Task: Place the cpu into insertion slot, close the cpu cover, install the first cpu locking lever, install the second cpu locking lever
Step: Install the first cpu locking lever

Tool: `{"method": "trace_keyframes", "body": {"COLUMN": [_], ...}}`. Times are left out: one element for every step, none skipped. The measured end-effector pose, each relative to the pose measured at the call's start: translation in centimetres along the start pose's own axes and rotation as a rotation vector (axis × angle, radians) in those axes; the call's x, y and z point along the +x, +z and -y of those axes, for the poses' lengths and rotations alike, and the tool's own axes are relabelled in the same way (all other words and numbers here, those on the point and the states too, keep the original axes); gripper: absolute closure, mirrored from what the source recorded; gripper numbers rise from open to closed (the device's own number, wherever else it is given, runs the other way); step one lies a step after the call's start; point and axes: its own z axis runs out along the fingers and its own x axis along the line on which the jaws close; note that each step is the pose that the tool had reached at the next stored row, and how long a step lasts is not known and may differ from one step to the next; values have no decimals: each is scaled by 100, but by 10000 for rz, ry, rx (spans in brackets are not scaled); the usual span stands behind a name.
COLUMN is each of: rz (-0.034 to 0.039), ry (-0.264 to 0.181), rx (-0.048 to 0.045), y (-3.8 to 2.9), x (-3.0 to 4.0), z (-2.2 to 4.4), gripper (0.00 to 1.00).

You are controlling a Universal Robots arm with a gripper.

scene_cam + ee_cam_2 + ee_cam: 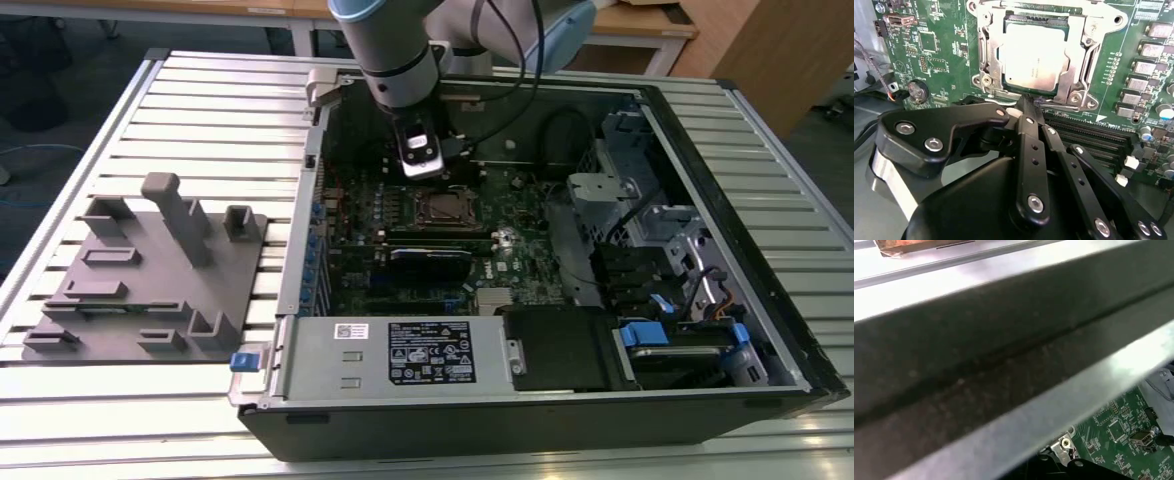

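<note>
On the bench [200,110], a big open computer case [534,425], filling the middle and coming close to the bench edge on the exterior view's right. By the bench edge on the exterior view's left, a grey tray [147,270] with pegs sticking up, well apart from the case's inside. Along the case's near wall, a power box [400,355] with a white label. From above, the arm [394,50] hanging down into the case, with the pincer [431,175] low over the green board [521,230], just beside the insertion slot [415,210]. In the second wrist view, the cpu [1036,55] lying flat inside the slot, pale and shiny, with the cpu cover [1077,60] folded down on it and a square window showing the chip. Black pincer [1024,100] pinched narrow, tips together, nothing seen between them, right at the slot's edge next to the long black memory slots [1089,135]. Cannot tell if touching the metal there. In the first wrist view, a grey metal bar [1004,365] of the case up close, and a small corner of green board past it.
</note>
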Motion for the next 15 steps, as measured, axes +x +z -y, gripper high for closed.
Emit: {"method": "trace_keyframes", "body": {"rz": [2,2,2,2,2,3,3,4,3,2,2,2,2,1,2], "ry": [0,-1,-1,-1,-1,-1,-1,-1,-1,-2,-2,0,1,1,0], "rx": [3,5,8,7,6,4,4,3,3,3,1,0,1,4,3], "y": [4,8,10,11,12,13,13,13,13,12,7,-2,-12,-24,-31], "x": [0,-1,-2,-3,-3,-3,-3,-4,-4,-7,-11,-14,-17,-20,-23], "z": [0,-1,-2,-2,-2,-2,-2,-2,-2,-4,-7,-10,-13,-16,-19], "gripper": [90,90,90,90,90,90,90,90,90,90,90,90,90,90,90]}}
